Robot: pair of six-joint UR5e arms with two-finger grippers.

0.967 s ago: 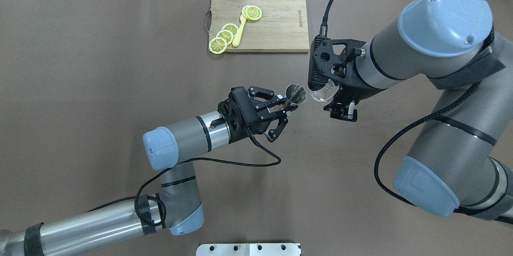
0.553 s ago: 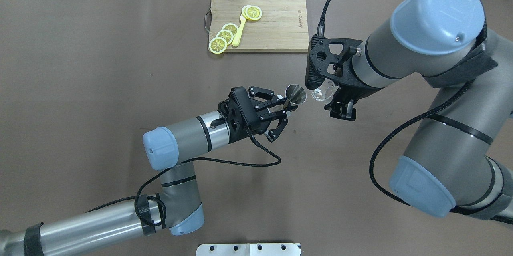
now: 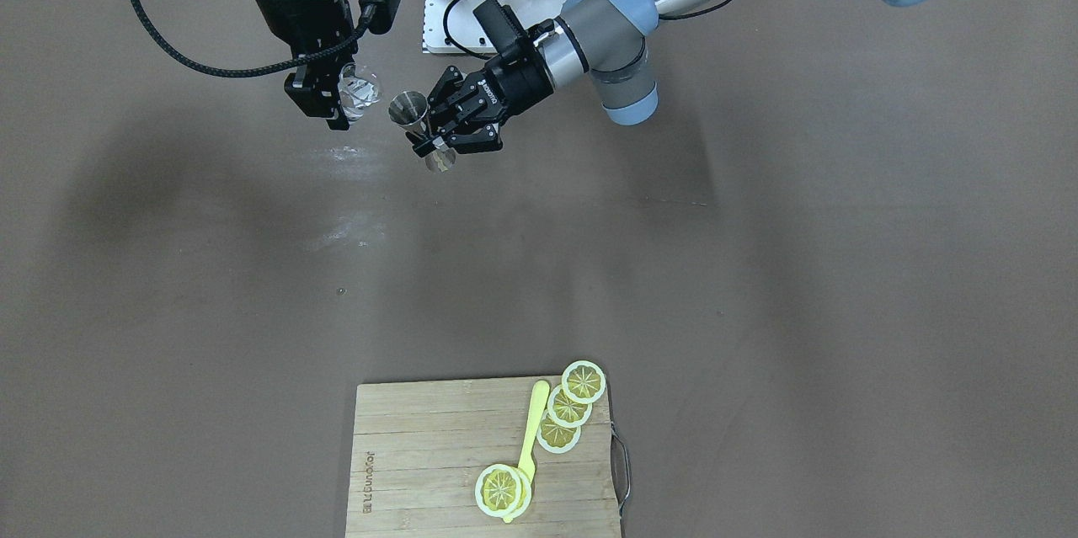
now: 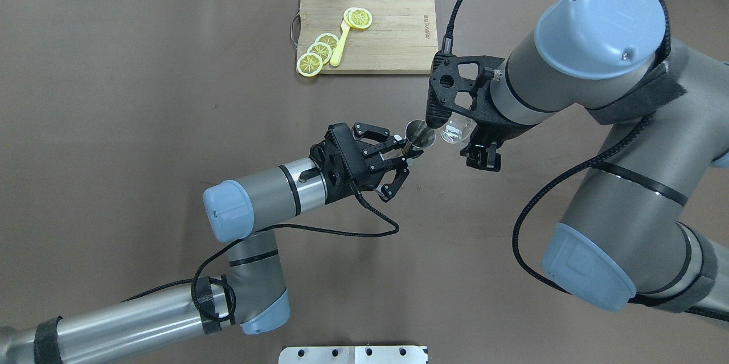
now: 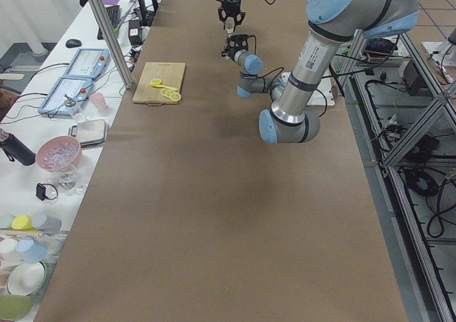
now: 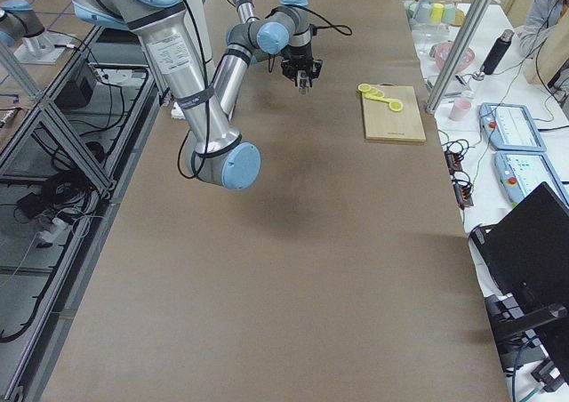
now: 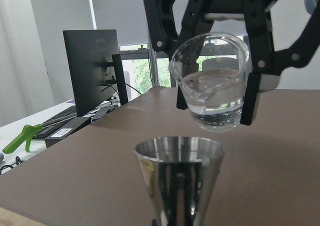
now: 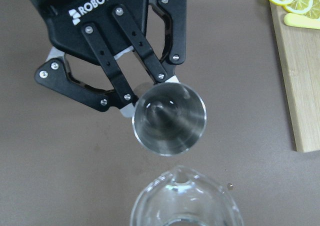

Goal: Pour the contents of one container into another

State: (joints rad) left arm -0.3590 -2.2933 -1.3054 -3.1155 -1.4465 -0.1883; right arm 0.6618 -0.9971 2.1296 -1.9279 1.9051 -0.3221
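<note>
Above the surface point(image 4: 142, 125), right tool point(image 7: 216, 88), grasping the beaker point(image 4: 457, 131), is closing on the jigger point(image 4: 420, 132) that left tool point(image 4: 405, 152) is clamping; pour looking imminent.

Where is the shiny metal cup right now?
In the overhead view the metal cup is held mid-table by the left end effector, with the glass beaker close on its right.

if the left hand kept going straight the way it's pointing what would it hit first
Most likely the glass beaker held in the right hand: it hangs just ahead of the left hand and its metal jigger, slightly higher, so the jigger's rim might pass underneath. Depth is hard to judge.
</note>
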